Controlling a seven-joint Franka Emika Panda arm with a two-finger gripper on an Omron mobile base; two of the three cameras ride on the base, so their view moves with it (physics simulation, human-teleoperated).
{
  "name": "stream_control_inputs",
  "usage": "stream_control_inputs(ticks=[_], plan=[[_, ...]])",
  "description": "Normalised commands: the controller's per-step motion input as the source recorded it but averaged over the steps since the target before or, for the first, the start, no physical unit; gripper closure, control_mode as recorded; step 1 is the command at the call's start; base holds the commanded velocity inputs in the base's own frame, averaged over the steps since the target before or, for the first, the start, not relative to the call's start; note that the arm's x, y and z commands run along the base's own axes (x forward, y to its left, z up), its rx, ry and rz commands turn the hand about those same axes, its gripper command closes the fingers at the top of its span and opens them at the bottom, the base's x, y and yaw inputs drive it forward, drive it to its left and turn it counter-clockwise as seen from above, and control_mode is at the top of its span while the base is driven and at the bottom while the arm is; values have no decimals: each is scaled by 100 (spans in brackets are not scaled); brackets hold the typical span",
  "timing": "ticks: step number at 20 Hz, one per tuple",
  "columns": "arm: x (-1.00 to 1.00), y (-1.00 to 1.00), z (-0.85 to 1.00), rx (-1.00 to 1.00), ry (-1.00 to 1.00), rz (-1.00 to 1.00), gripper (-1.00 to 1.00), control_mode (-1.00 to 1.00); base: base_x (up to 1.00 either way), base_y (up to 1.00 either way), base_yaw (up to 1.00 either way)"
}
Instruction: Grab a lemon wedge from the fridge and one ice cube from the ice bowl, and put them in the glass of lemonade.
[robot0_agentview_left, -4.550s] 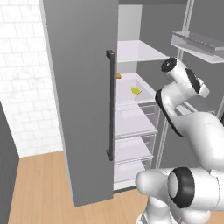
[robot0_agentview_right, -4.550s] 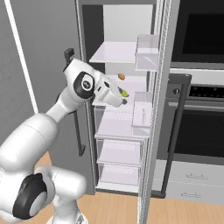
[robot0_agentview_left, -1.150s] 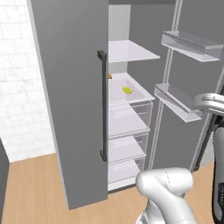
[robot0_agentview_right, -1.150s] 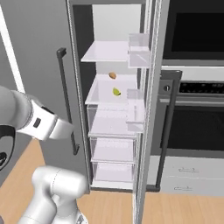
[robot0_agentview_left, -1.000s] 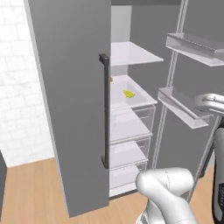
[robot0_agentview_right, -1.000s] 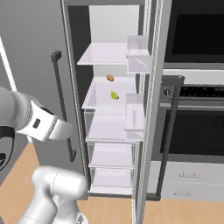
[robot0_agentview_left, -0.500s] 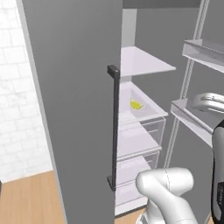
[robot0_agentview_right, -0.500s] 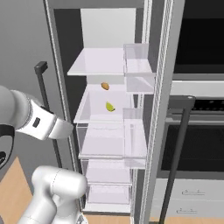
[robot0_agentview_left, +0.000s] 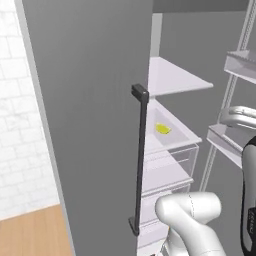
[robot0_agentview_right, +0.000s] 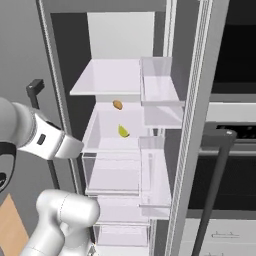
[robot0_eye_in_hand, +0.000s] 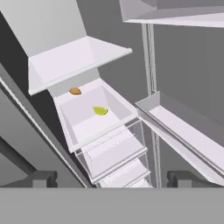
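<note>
White shelves of the open fridge carry the lemon wedge, untouched; gripper wide open, empty. Wedge and ice both remain.

Flat, even rendered light showed everything sharp and glare-free, with soft shade deepening inside the fridge toward twelve o'clock.
</note>
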Motion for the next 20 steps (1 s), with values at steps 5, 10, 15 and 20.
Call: stream_control_inputs(ticks=[5,10,15,20], plan=[[0,0,0,0,0,0,-100,100,23,-16,5],[0,0,0,0,0,0,-100,100,7,-35,9],[0,0,0,0,0,0,-100,100,0,-49,15],[0,0,0,0,0,0,-100,100,-5,-20,20]])
